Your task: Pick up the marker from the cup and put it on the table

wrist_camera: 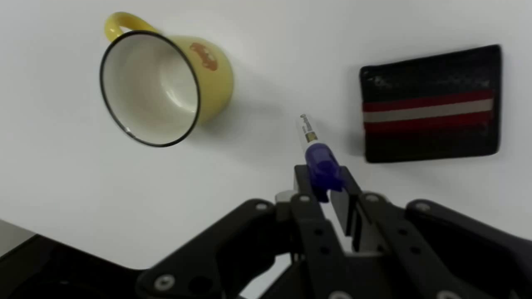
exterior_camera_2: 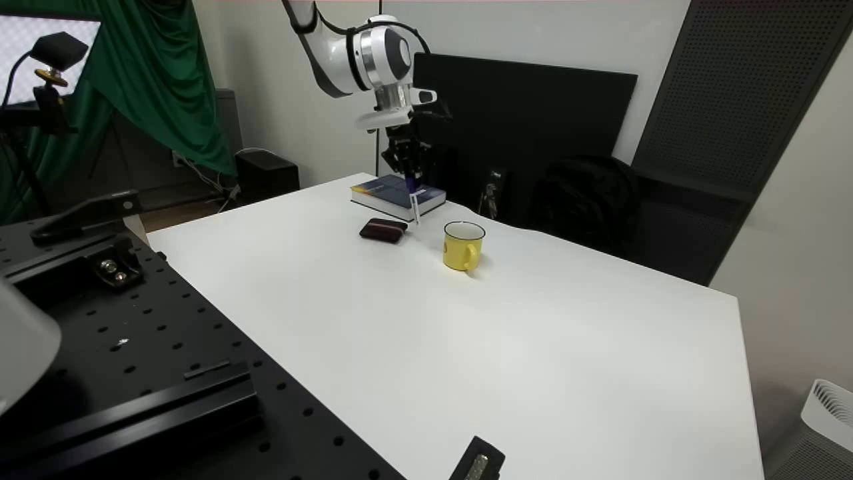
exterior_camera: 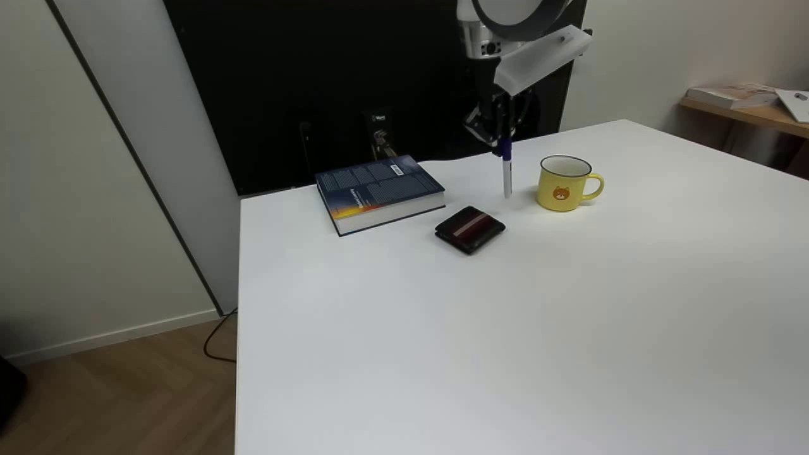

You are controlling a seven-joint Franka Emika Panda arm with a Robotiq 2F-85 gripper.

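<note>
The marker (exterior_camera: 507,177) is white with a dark blue cap and hangs nearly upright, cap up, outside the cup. It also shows in an exterior view (exterior_camera_2: 416,208) and in the wrist view (wrist_camera: 308,132). My gripper (wrist_camera: 325,174) is shut on its blue cap end. The lower tip does not touch the white table (exterior_camera: 505,341). The yellow cup (exterior_camera: 556,191) stands upright beside the marker, apart from it. In the wrist view the cup (wrist_camera: 218,89) is empty inside, to the left of the fingers.
A dark wallet (exterior_camera: 469,229) with a red and pale stripe lies close to the marker, on the side away from the cup. It is right of the fingers in the wrist view (wrist_camera: 430,112). A thick blue-grey book (exterior_camera: 382,189) lies near the table's back edge.
</note>
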